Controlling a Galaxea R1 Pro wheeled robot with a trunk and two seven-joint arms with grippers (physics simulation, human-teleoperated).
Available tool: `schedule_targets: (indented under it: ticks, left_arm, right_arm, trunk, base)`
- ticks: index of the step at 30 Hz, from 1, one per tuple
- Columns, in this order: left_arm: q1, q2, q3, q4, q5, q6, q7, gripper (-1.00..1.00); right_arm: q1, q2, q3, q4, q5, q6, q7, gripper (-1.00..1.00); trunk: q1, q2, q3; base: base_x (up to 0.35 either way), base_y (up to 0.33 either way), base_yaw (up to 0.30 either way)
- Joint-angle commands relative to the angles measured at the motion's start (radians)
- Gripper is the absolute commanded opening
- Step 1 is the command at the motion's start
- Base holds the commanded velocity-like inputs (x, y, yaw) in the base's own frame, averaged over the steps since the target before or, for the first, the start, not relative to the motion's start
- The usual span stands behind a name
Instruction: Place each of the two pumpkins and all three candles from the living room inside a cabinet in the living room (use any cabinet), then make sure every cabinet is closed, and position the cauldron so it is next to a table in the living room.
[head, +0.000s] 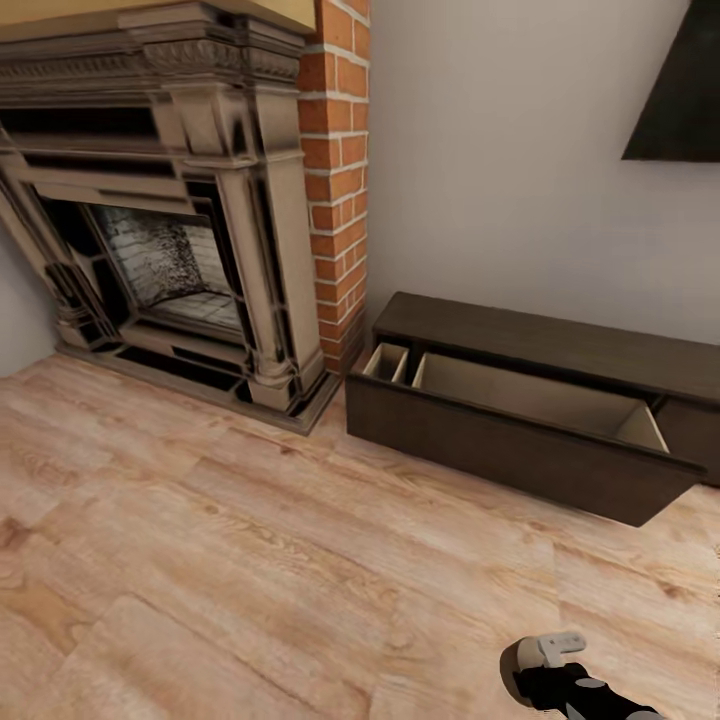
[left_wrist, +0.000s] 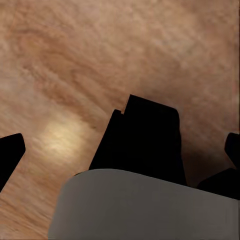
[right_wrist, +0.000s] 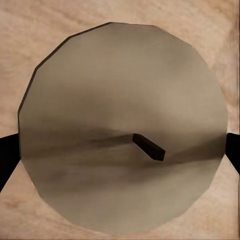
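The wooden floor (head: 250, 560) is spreading across the room beneath the brick-and-stone fireplace (head: 170, 220) standing at the wall. Beside it, the cabinet (head: 520, 400) is sitting against the wall with its long drawer (head: 540, 400) pulled out, exposing a pale beige interior. In the right wrist view, a candle (right_wrist: 122, 100) is lying between the fingertips of the right gripper (right_wrist: 120, 150), which is pinching its sides. The left gripper (left_wrist: 120, 155) is hanging over bare floor, its fingers spread apart.
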Motion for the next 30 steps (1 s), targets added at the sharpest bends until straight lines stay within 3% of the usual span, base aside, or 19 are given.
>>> schedule_targets:
  ticks: [1,30]
  left_arm:
    - [0.0,0.0,0.0,0.0,0.0,0.0,0.0,1.0]
    - [0.0,0.0,0.0,0.0,0.0,0.0,0.0,1.0]
  right_arm:
    - [0.0,0.0,0.0,0.0,0.0,0.0,-0.001,-1.0]
    - [0.0,-0.002,0.0,0.0,0.0,0.0,-0.001,-1.0]
  trunk:
    - [0.0,0.0,0.001]
    - [0.0,0.0,0.028]
  base:
    - [0.272,0.0,-0.273]
    - [0.255,0.0,-0.267]
